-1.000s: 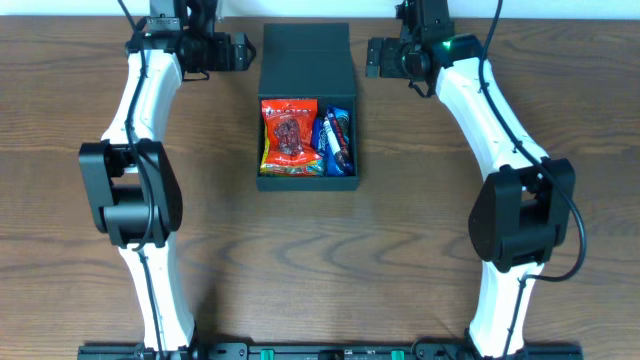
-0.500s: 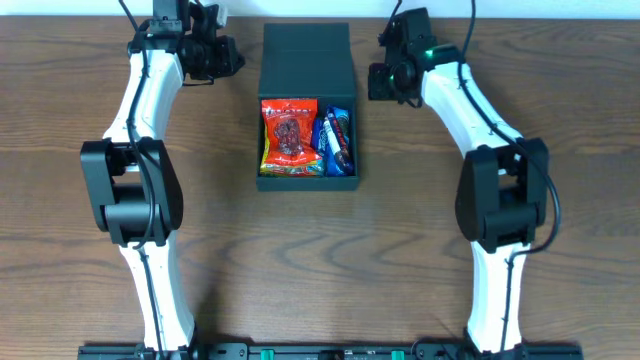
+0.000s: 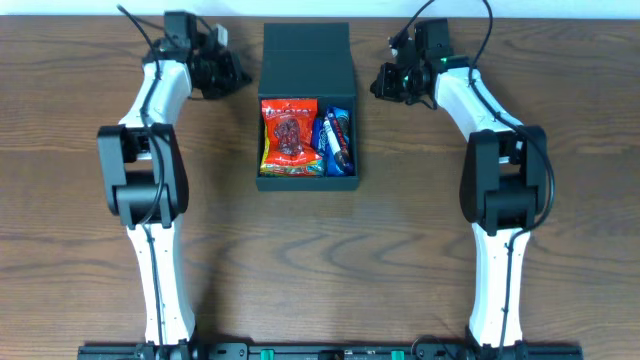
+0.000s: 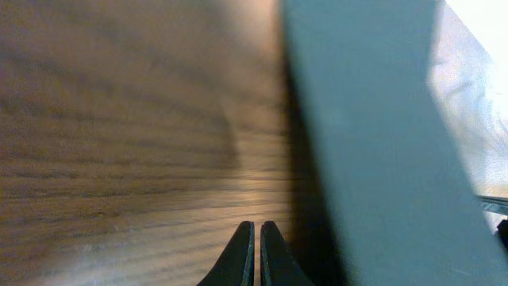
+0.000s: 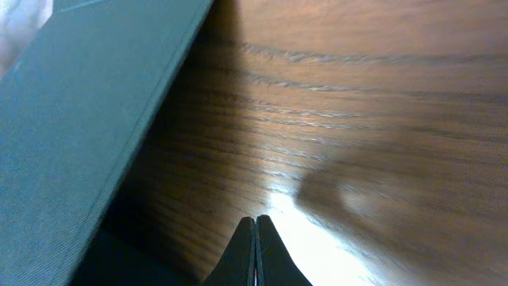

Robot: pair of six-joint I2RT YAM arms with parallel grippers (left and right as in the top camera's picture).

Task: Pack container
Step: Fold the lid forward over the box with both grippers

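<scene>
The dark teal container (image 3: 305,52) sits at the back middle of the table, its flap lid lying open behind it. Inside it lie a red snack packet (image 3: 289,136) and a blue one (image 3: 335,141). My left gripper (image 3: 240,78) is shut and empty, just left of the lid. In the left wrist view its fingertips (image 4: 256,231) hover low over the wood, with the container's open lid close on the right. My right gripper (image 3: 377,84) is shut and empty, just right of the lid. Its tips (image 5: 255,222) point at bare wood beside the container (image 5: 71,135).
Brown wooden table (image 3: 320,260) all around the box. Both arms reach from the front edge up to the back corners, their elbows (image 3: 140,175) (image 3: 505,185) standing on either side of the box.
Both grippers have gone from open to shut with nothing in them. Both arms have shifted inward and turned, their tips staying beside the lid's two sides.
</scene>
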